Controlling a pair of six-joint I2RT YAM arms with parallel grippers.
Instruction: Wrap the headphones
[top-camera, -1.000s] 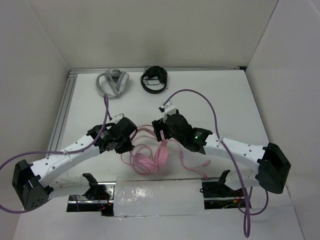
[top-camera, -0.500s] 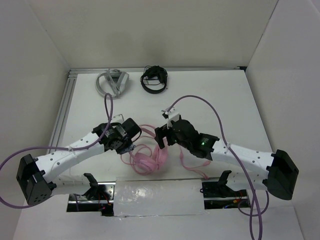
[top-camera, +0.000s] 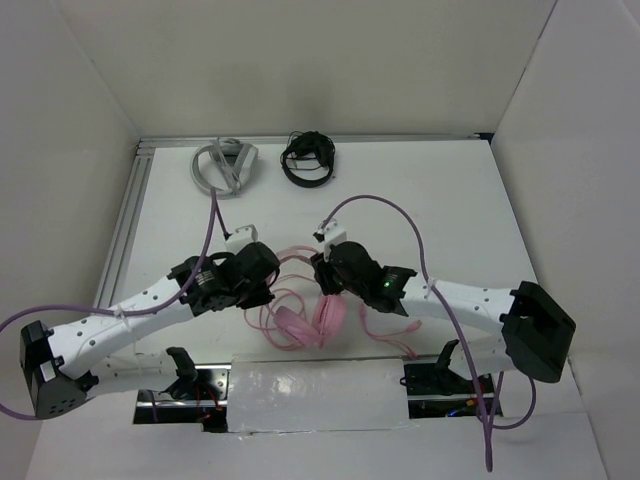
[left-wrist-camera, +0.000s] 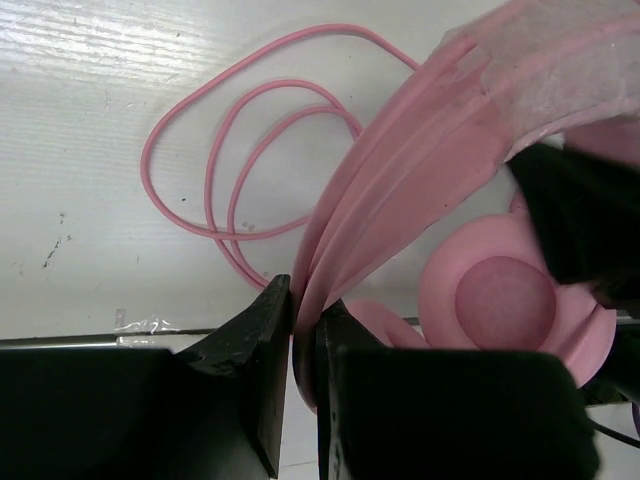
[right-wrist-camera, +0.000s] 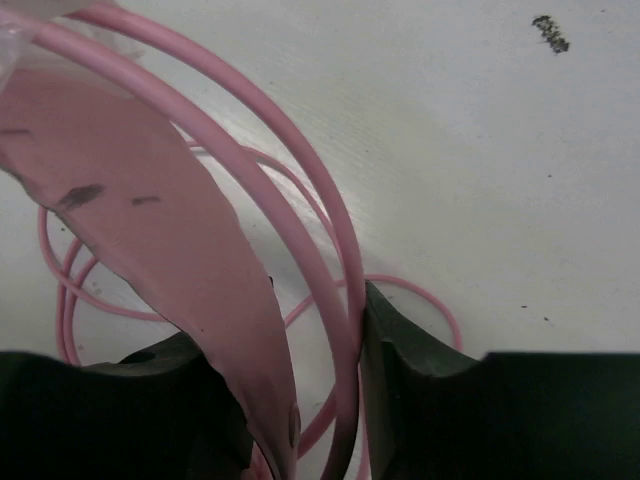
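The pink headphones (top-camera: 300, 325) stand at the table's middle, between my two grippers, with the earcups toward the near edge. My left gripper (top-camera: 272, 290) is shut on the headband; in the left wrist view its fingers (left-wrist-camera: 305, 330) pinch the band's edge (left-wrist-camera: 420, 170), with an earcup (left-wrist-camera: 505, 300) behind. My right gripper (top-camera: 322, 275) is closing on the other side. Seen from the right wrist, its jaws (right-wrist-camera: 310, 340) are closing around the headband (right-wrist-camera: 130, 190) and its pink tubes (right-wrist-camera: 300, 180). Cable loops (left-wrist-camera: 215, 150) lie on the table.
Grey headphones (top-camera: 225, 165) and black headphones (top-camera: 307, 157) lie at the far edge. An aluminium rail (top-camera: 128, 220) runs along the left side. A taped clear sheet (top-camera: 315, 395) lies at the near edge between the arm bases. More pink cable (top-camera: 385, 335) trails under the right arm.
My right gripper has lowered onto the headband and its jaws have narrowed from wide open around band and tubes. The left gripper has kept its hold, shifting slightly.
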